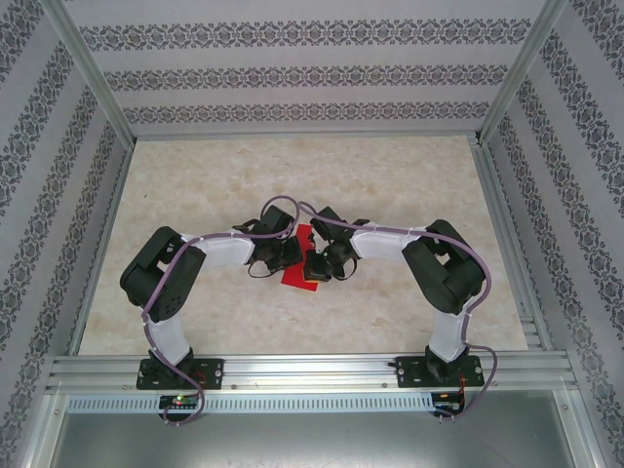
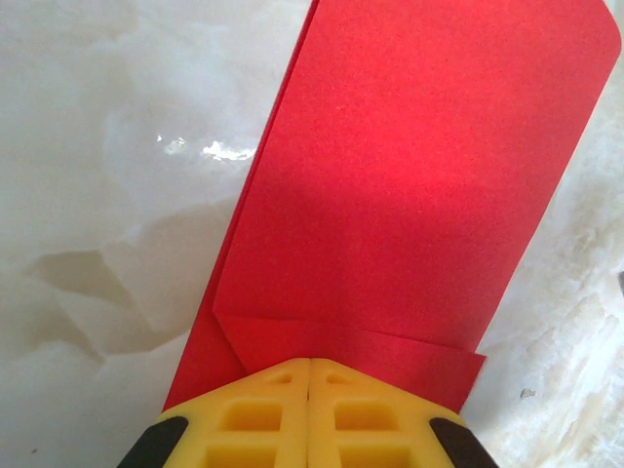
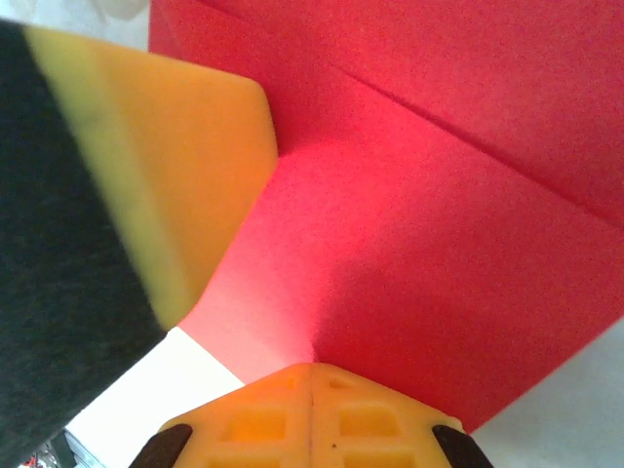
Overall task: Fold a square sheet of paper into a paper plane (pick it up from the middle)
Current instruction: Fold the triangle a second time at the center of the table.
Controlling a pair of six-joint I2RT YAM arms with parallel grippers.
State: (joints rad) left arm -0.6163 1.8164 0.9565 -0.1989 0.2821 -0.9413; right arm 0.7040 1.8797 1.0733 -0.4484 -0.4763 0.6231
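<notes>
The square sheet of paper point(image 1: 297, 265) is bright red and lies folded on the marble table between my two grippers. The left wrist view shows its layers point(image 2: 409, 195) flat, with a folded strip along the near edge. My left gripper point(image 2: 309, 363) is shut, its yellow tips resting on that strip point(image 1: 289, 255). My right gripper point(image 3: 312, 368) is shut too point(image 1: 325, 263), its tips against the paper point(image 3: 439, 244) where it bends, with the left side lifted and lighter. One left finger point(image 3: 175, 166) sits on the paper's near edge. No paper plane shape is in view.
The pale marble tabletop point(image 1: 390, 185) stretches wide behind and to both sides of the arms. Patterned walls point(image 1: 312, 78) and aluminium frame rails point(image 1: 312, 369) enclose it.
</notes>
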